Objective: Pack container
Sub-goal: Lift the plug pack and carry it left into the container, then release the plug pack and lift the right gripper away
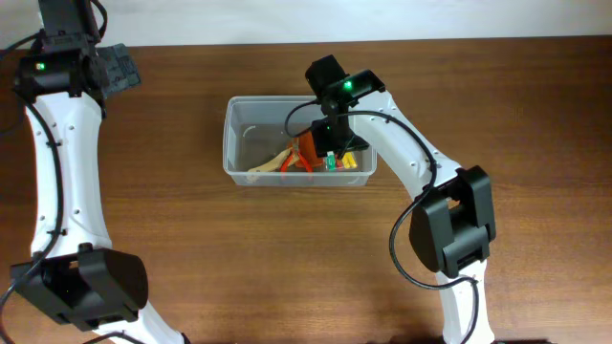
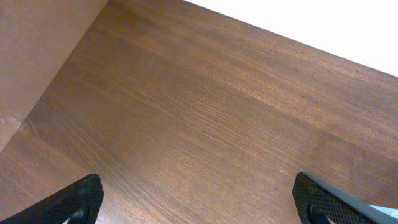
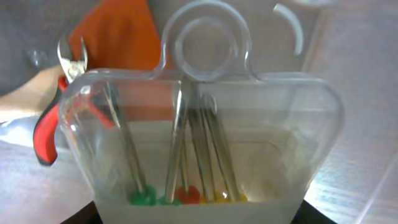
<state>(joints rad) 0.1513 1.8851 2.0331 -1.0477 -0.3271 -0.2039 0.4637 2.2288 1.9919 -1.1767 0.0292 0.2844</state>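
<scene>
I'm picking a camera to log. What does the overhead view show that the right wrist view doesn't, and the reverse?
Only overhead: the whole container and the left tool off at the far left of the table. Only right wrist: the hang hole of the clear packet and its metal screwdriver shafts. Both: the packet, the red-handled cutters and the orange piece.
</scene>
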